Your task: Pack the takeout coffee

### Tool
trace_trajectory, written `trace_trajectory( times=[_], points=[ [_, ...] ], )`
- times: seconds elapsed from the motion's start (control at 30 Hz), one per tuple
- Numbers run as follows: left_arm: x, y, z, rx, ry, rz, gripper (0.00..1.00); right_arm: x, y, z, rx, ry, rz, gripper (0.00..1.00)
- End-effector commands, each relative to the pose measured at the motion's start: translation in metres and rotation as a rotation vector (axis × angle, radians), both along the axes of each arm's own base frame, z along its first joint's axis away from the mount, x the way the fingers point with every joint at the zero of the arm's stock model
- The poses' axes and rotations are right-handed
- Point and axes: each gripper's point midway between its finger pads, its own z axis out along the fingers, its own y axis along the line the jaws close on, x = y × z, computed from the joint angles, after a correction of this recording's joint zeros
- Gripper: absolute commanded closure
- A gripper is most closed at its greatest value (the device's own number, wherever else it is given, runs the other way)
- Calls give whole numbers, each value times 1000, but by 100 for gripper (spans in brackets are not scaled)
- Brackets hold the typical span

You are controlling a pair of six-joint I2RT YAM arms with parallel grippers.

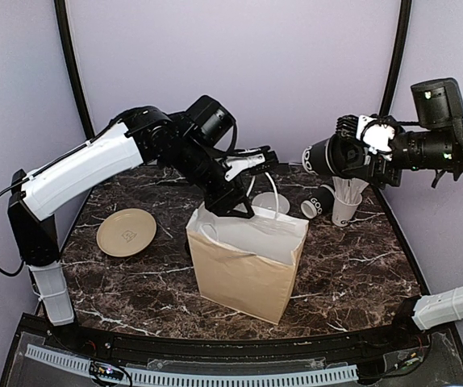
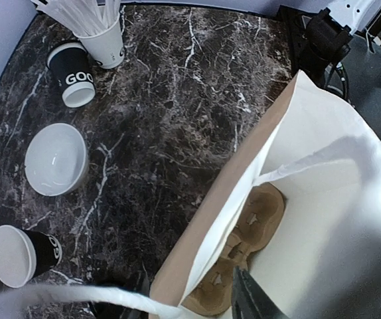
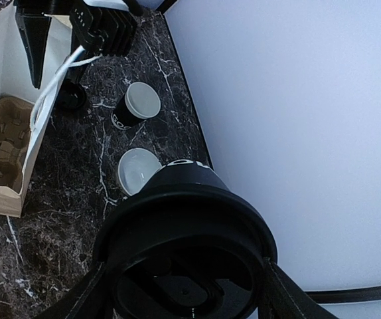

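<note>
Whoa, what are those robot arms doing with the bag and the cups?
They're packing coffee. The right tool holds a lidded coffee cup up in the air, off to the side. The left tool is over the open paper bag, right at its white handle; I can't tell if it's gripping it. A cardboard cup holder sits in the bag and looks empty. Two more black cups are nearby.

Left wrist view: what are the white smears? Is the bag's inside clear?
Left wrist view: smears are the white bag handles, blurred by closeness; the brown cardboard cup carrier inside is sharp. Right wrist view: black dome-lidded paper cup blocks the foreground.
</note>
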Motion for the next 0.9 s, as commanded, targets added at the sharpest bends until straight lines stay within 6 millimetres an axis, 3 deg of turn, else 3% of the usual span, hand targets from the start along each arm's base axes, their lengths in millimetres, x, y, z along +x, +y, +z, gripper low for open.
trace_trajectory(
  times=[0.0,0.03,0.17,0.2,0.37,0.5,0.67,0.87],
  points=[
    [-26,12,1,6,87,-88,61,4,2,21,55,-26,-13,43],
    [-27,15,4,5,80,-84,64,5,2,23,57,-30,-17,43],
    [-18,28,-1,55,22,-36,97,7,3,40,80,-60,-23,43],
    [-14,31,-3,72,5,-15,99,8,4,45,89,-66,-22,43],
    [1,22,7,33,5,75,100,-2,7,80,172,-80,12,43],
    [14,12,29,-40,-1,163,100,-23,12,94,225,-38,99,43],
    [19,8,40,-95,8,218,100,-45,21,76,195,63,217,44],
    [21,6,39,-100,23,241,100,-56,21,55,134,107,272,45]
  ],
)
